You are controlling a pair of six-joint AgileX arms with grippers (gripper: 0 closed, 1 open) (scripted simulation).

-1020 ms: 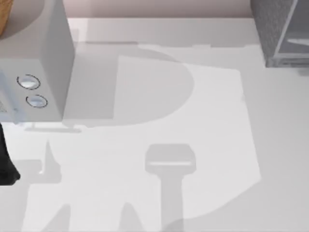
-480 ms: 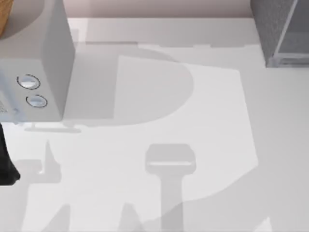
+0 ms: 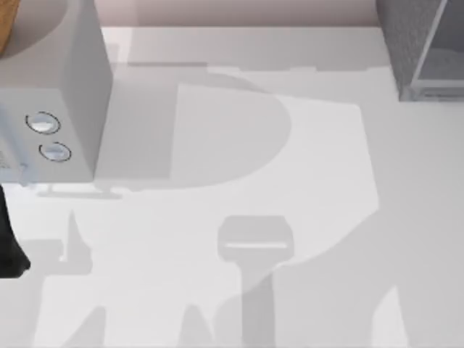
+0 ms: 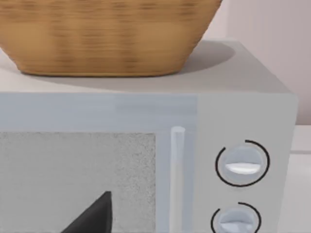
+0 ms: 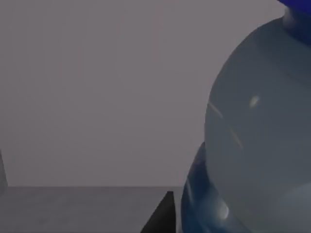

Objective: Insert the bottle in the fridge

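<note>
Bottle (image 5: 257, 141) looms close — cap cut off — fridge (image 3: 424, 47) partly cropped.

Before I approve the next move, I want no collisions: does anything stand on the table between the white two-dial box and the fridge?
Nothing visible does. In the top view the table carries only shadows between the white box at far left and the fridge at far right. The bottle looms close in the right wrist view.
</note>
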